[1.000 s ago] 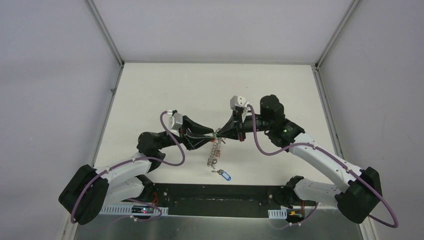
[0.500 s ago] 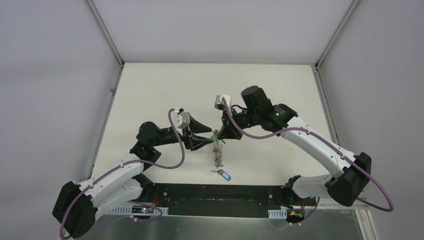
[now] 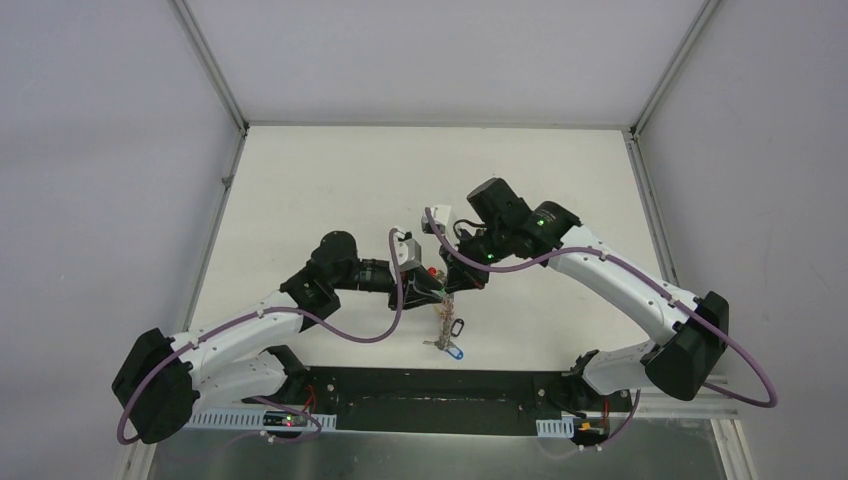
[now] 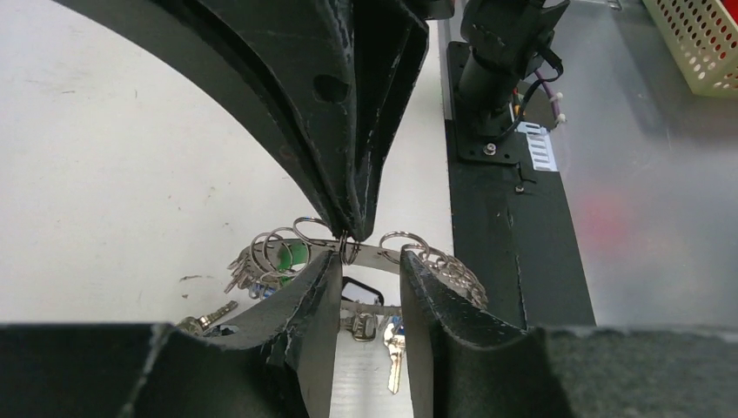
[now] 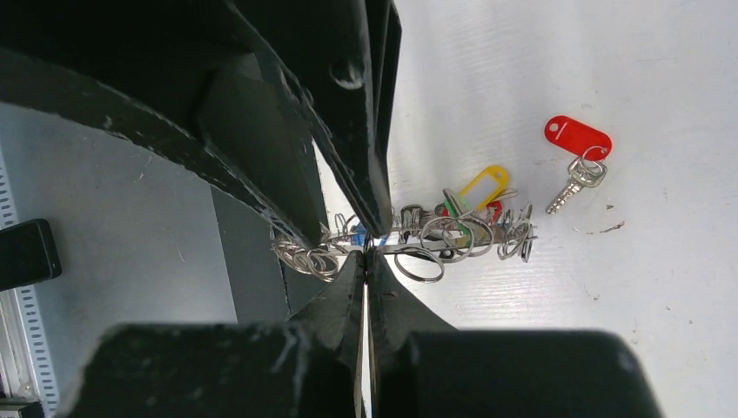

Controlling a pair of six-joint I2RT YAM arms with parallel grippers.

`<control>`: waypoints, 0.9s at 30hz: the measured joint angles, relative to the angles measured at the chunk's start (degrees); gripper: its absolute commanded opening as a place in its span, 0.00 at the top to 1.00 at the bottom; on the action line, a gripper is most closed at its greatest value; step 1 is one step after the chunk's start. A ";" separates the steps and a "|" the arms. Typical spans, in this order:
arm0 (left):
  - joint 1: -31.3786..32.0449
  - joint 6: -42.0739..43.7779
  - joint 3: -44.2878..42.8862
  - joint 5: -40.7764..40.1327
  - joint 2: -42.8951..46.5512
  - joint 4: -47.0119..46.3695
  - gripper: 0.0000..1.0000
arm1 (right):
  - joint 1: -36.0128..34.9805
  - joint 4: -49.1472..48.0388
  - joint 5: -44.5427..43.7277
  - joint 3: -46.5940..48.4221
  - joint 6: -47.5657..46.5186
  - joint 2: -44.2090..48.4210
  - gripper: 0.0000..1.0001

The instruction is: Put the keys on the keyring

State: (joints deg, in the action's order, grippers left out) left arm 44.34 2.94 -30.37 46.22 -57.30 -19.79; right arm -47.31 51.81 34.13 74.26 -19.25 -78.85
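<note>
Both arms have swung inward and lower, so the keyring point(image 5: 470, 231) now hangs with its bottom edge just beside the blue key point(image 3: 453, 351). My right pincer point(image 5: 366, 261) is pressed together on the rim. My left pincer point(image 4: 369, 258) stands apart, straddling a loop point(image 4: 348, 248). I reckon I should keep the right grip firm and ease that loop open with the left. Count: one keyring and three loose keys on the worktop point(image 3: 330, 180), the blue key, the yellow key and the red key point(image 5: 578, 138).

white table point(image 3: 330, 180), red-tagged key point(image 5: 576, 148) lying flat on it, blue-tagged key point(image 3: 453, 351) down near the front edge.
</note>
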 measured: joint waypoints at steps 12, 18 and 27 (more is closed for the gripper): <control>1.86 2.54 -0.74 -5.46 -1.57 1.88 0.83 | -0.24 0.02 0.74 0.11 -0.17 0.00 1.00; 2.12 2.49 -0.76 -6.01 -1.57 1.70 1.00 | -0.24 -0.04 1.01 0.11 -0.24 0.00 1.00; 2.19 2.27 -0.59 -6.60 -1.27 1.27 1.00 | -0.24 -0.07 1.07 0.13 -0.42 0.00 0.99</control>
State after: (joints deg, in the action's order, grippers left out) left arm 46.52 5.21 -30.96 39.62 -58.57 -18.52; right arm -47.55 51.75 35.20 74.39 -19.66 -78.85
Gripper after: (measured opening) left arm 0.011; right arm 0.007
